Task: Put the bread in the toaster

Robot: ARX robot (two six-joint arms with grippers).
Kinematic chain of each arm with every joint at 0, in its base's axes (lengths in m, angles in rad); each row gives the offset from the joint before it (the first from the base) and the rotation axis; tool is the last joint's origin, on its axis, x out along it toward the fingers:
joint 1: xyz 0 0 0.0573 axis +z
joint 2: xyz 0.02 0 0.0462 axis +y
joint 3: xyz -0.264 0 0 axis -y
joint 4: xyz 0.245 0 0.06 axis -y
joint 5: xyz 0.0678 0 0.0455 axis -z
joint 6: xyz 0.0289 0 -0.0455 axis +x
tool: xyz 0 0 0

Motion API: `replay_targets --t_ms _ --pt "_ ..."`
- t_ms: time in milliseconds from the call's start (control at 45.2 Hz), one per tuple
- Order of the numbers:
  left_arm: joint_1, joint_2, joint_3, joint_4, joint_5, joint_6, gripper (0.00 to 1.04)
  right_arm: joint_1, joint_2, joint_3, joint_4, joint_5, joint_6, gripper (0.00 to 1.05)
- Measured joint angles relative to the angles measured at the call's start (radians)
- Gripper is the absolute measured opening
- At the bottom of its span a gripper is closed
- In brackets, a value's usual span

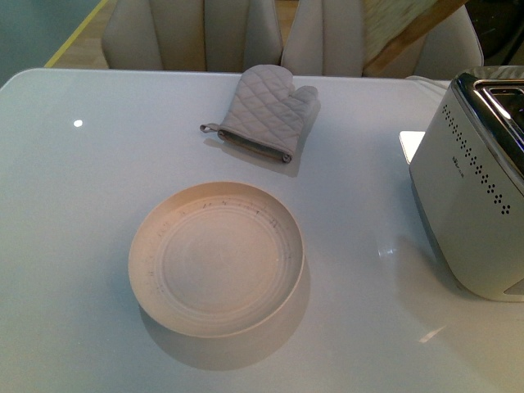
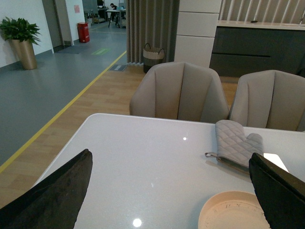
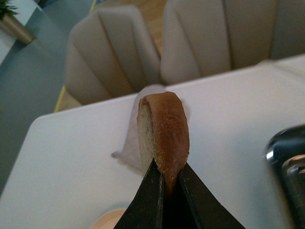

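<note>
The bread (image 3: 164, 131) is a thick slice with a golden-brown crust, held edge-on between the black fingers of my right gripper (image 3: 167, 179), which is shut on it above the table. The white toaster (image 1: 475, 205) with its chrome top and rows of dark dots stands at the table's right edge in the front view; its chrome corner (image 3: 286, 162) shows in the right wrist view, beside the bread. My left gripper (image 2: 174, 191) is open and empty above the table. Neither arm shows in the front view.
An empty beige plate (image 1: 217, 258) sits mid-table; it also shows in the left wrist view (image 2: 228, 212). A quilted grey oven mitt (image 1: 266, 110) lies behind it. Beige chairs (image 2: 178, 90) stand along the table's far side.
</note>
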State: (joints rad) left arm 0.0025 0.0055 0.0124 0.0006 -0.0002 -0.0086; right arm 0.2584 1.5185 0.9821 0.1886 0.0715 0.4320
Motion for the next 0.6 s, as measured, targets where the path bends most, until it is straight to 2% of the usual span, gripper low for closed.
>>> replay_targets --t_ms 111,310,597 --pt "0.0 0.0 0.0 0.0 0.0 0.0 0.98 -0.057 -0.124 0.071 -0.143 0.025 -0.194 0.03" --pt "0.0 0.0 0.0 0.0 0.0 0.0 0.98 -0.106 -0.2 0.089 -0.278 0.035 -0.375 0.03" --pt "0.0 0.0 0.0 0.0 0.0 0.0 0.98 -0.142 -0.201 0.045 -0.379 0.098 -0.435 0.03"
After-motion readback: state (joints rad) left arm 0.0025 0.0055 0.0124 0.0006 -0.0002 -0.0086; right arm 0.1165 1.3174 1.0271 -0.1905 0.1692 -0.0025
